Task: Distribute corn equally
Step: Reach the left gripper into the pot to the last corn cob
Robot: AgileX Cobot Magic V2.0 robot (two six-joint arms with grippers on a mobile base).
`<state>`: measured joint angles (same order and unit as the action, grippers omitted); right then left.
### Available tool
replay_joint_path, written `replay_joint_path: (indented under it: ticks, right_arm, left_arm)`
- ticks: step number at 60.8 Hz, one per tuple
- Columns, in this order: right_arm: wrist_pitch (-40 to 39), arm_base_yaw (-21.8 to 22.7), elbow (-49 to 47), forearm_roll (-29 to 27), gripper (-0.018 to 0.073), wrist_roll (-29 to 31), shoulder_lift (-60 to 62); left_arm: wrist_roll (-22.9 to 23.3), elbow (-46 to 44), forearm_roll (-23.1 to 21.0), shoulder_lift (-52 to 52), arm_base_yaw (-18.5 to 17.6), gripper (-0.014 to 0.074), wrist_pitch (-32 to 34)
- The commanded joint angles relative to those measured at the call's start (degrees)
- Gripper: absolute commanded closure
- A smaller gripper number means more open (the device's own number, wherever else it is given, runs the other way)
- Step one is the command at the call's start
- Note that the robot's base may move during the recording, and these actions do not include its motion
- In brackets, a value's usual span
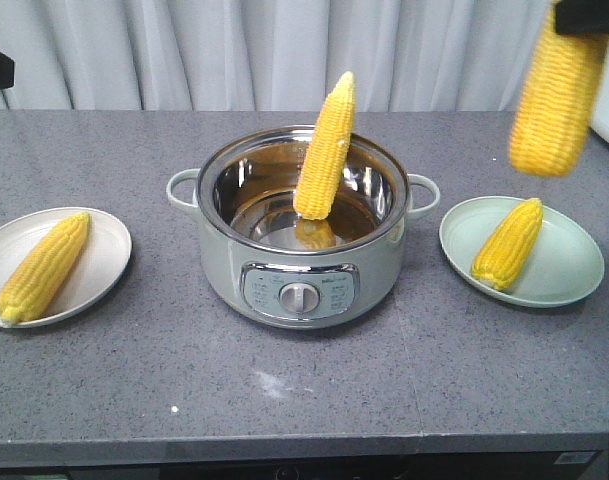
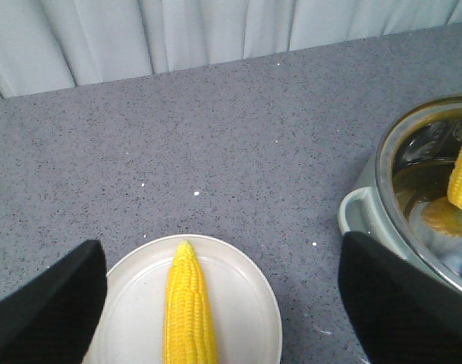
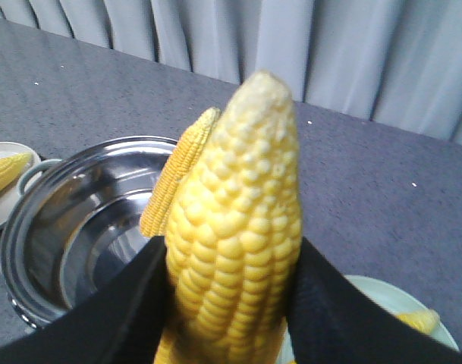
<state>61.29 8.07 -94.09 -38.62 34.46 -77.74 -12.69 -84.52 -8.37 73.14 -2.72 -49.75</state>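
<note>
Clenched in the right gripper [image 3: 231,265], the held cob [image 3: 238,220] hangs near vertical over the green plate [image 1: 572,268] beside a lying cob [image 1: 508,243], while the released left gripper [image 2: 219,262] hovers over the white plate [image 2: 246,303] with its single cob [image 2: 189,315]; the last cob [image 1: 325,150] leans in the pot [image 1: 224,272].

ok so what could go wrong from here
1. The right tool holds the held cob high above the green plate. Released from there, it could strike the plated cob and either might roll off the shallow rim.
2. The leaning cob stands nearly upright against the rim of the pot, so a nudge could topple it.
</note>
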Motion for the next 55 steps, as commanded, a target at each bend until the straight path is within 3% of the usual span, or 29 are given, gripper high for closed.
replay_joint_path:
  ticks: [1, 10, 16, 35, 42, 48, 55]
  right_arm:
    - [-2.7, 2.9, 2.9, -2.0, 0.0313, 1.2, 5.1]
    - [-3.0, 5.5, 5.9, -2.1, 0.0313, 2.2, 7.7]
    - [-3.2, 5.8, 5.9, -2.6, 0.0313, 2.2, 7.7]
    - [-3.3, 5.8, 5.9, -2.7, 0.0313, 2.1, 7.6]
    - [-2.8, 5.8, 5.9, -2.7, 0.0313, 2.1, 7.6]
    - [-2.6, 5.8, 5.9, -2.8, 0.0313, 2.1, 7.6]
    - [-2.5, 5.8, 5.9, -2.8, 0.0313, 2.1, 7.6]
  left_arm:
    - [-0.2, -1.2, -1.2, -1.4, -0.2, 0.0008, 3.5]
    - [-0.3, -1.2, -1.7, -1.4, -0.2, 0.0008, 3.5]
    - [-3.5, -1.2, -3.6, -1.4, -1.2, 0.0008, 3.7]
    - [-19.0, -1.3, -22.5, 5.2, -10.2, 0.0008, 8.2]
    - [-27.0, -1.6, -30.3, 9.3, -13.5, 0.0008, 11.2]
    - [-31.6, -4.6, -34.0, 13.3, -16.0, 0.0008, 11.3]
    - [-32.9, -9.6, -34.2, 18.2, -18.6, 0.0008, 10.9]
